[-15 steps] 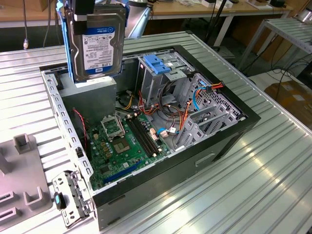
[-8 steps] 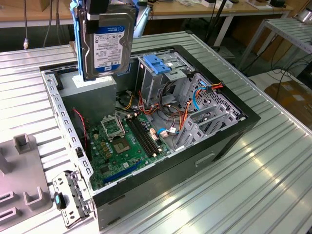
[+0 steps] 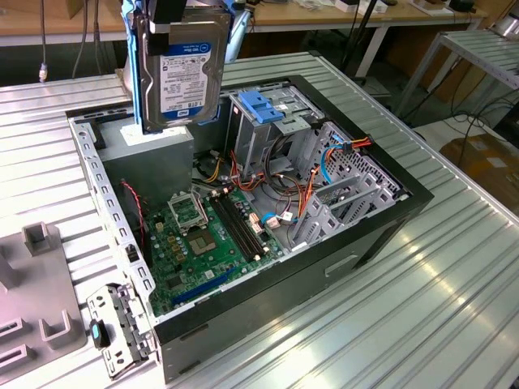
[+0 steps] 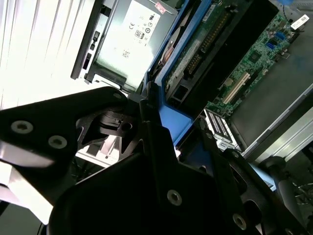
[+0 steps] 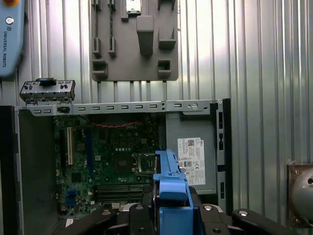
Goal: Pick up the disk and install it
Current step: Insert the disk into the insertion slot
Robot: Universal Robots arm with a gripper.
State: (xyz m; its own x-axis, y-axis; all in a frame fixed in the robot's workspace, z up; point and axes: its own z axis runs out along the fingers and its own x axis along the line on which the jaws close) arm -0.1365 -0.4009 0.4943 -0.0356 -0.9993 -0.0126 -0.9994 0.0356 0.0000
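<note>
Carrying is our step: the gripper [image 3: 173, 18] clamps the hard drive [image 3: 182, 73] upright over the case [image 3: 340, 259]; we judge it must square with the drive cage [image 3: 263, 121].

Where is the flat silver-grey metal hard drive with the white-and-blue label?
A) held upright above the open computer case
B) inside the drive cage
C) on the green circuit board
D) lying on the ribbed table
A: in the exterior view the gripper holds the silver-grey hard drive upright over the open black computer case.
</note>
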